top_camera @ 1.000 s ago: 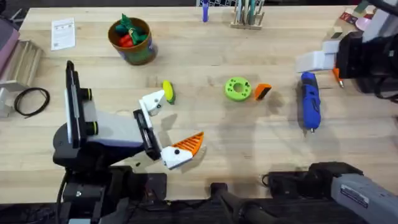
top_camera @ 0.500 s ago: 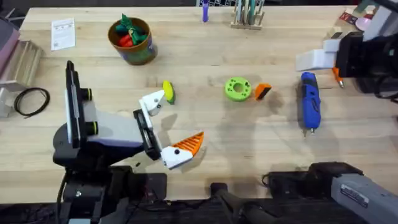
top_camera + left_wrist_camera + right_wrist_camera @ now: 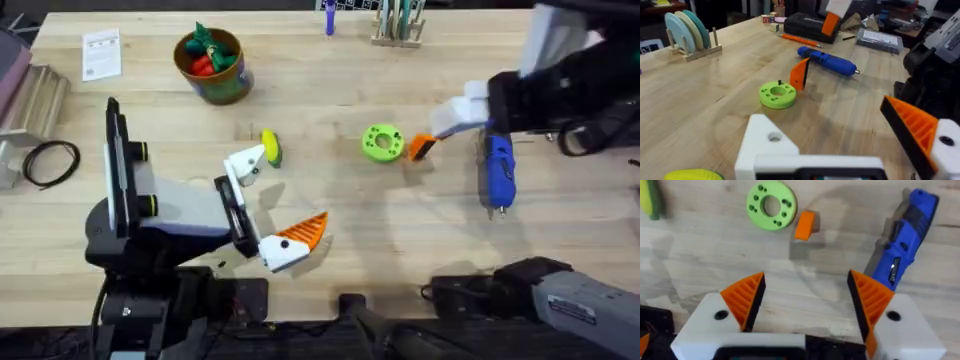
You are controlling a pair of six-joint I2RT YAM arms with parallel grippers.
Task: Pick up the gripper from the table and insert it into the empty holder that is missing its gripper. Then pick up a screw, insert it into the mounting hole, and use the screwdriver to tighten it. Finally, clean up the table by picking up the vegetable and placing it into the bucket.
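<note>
Right pincer [image 3: 805, 302] has swung in, apparently above gripper [image 3: 422, 147], fingers spread.

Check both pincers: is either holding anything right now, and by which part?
Nothing held. The right pincer is open above the table, short of the orange gripper. The left pincer is open too, empty.

No lettering can be made out. A white printed card [image 3: 101, 53] lying near the bucket [image 3: 212, 64] carries dark print too small to read, as does a white label [image 3: 576, 312] on the right arm's base.
</note>
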